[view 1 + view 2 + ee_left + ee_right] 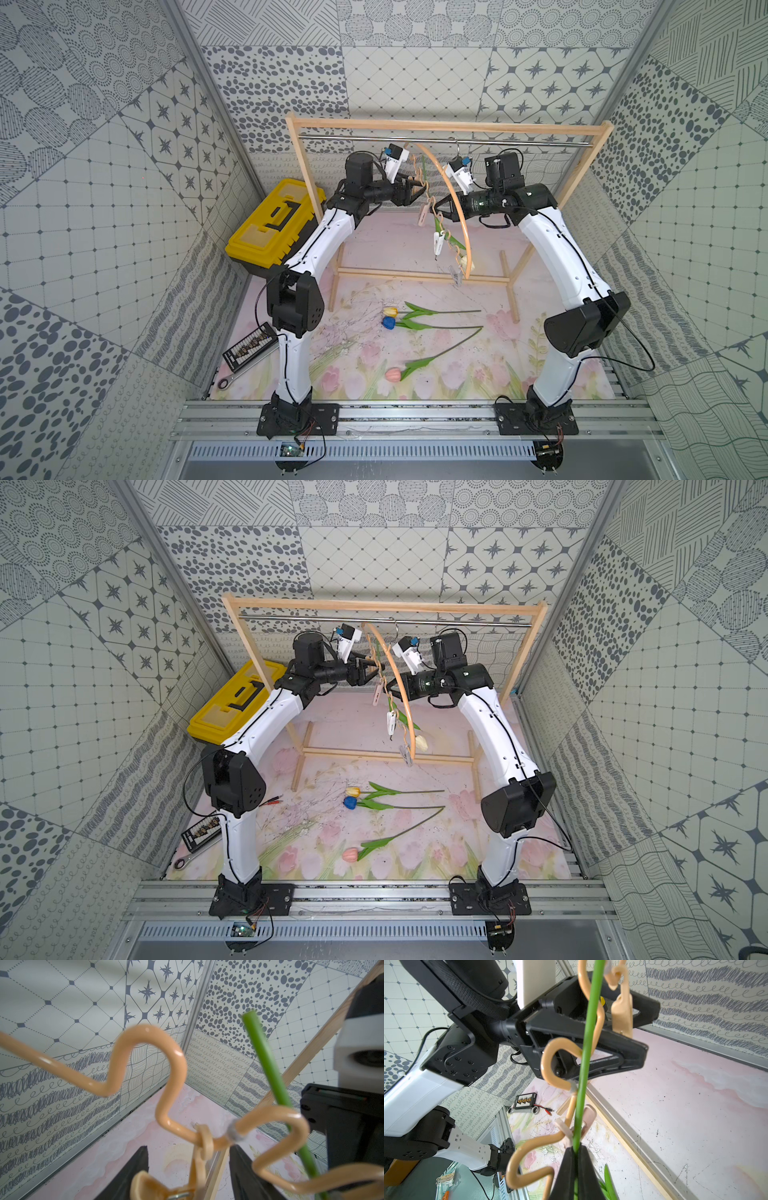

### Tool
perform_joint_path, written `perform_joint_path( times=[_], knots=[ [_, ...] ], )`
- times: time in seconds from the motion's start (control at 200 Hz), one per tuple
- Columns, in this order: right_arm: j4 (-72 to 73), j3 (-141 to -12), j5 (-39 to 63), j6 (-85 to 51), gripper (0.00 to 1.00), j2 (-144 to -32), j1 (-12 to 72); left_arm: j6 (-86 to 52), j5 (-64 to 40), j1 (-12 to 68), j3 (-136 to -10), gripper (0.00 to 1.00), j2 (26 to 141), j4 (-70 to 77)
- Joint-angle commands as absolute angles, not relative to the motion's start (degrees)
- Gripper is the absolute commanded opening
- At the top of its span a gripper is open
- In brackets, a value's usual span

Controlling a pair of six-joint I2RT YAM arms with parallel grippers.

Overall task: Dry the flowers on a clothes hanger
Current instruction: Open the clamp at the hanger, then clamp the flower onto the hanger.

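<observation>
The tan clothes hanger [467,241] [411,721] hangs by its hook from the frame's metal rod, turned nearly edge-on. My right gripper [438,204] [576,1147] is shut on the green stem [588,1043] of the cream-white flower [421,743], holding it against the wavy bar beside a pale pink clothespin [588,1118]. My left gripper [420,192] [188,1147] is open, its fingers either side of a tan clothespin [199,1159] on that bar. Yellow [390,311], blue [388,323] and pink [392,374] flowers lie on the mat.
The hanger's light-wood frame [449,126] stands across the back of the mat, its feet reaching forward. A yellow toolbox [274,226] sits at the left behind my left arm. A black bit set [249,351] and a wrench [226,380] lie at the front left.
</observation>
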State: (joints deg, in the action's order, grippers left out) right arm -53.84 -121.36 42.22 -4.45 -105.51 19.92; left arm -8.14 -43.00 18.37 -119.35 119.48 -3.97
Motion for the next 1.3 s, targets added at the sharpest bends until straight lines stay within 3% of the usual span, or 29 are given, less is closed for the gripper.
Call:
perform_joint_path(
  times=[0.0, 0.14, 0.365, 0.52, 0.68, 0.971, 1.296],
  knots=[
    [-52.9, -122.1, 43.4, -3.7, 0.00, -106.2, 20.4, -6.7, -44.6, 18.1, -120.1, 0.58, 118.9, -2.3],
    [-52.9, -122.0, 43.4, -3.6, 0.00, -106.1, 20.4, -6.2, -43.6, 18.1, -119.9, 0.55, 118.0, -2.8],
    [-52.7, -121.1, 42.9, -3.6, 0.00, -105.4, 20.5, -7.5, -42.1, 18.1, -119.7, 0.37, 117.5, -2.7],
    [-49.5, -117.1, 35.8, -5.6, 0.00, -103.0, 20.3, -11.0, -42.3, 18.3, -117.7, 0.31, 116.8, -0.8],
    [-34.3, -103.4, 33.6, -15.8, 0.00, -96.2, 17.2, -17.1, -40.5, 18.8, -108.8, 0.28, 113.5, 7.7],
    [-14.6, -86.3, 41.9, -28.4, 0.00, -94.2, 16.4, -27.4, -39.4, 20.1, -98.1, 0.26, 110.6, 20.7],
    [-4.5, -82.6, 45.8, -33.3, 0.00, -94.9, 19.4, -28.6, -38.7, 21.0, -95.8, 0.26, 109.7, 22.7]
  ],
)
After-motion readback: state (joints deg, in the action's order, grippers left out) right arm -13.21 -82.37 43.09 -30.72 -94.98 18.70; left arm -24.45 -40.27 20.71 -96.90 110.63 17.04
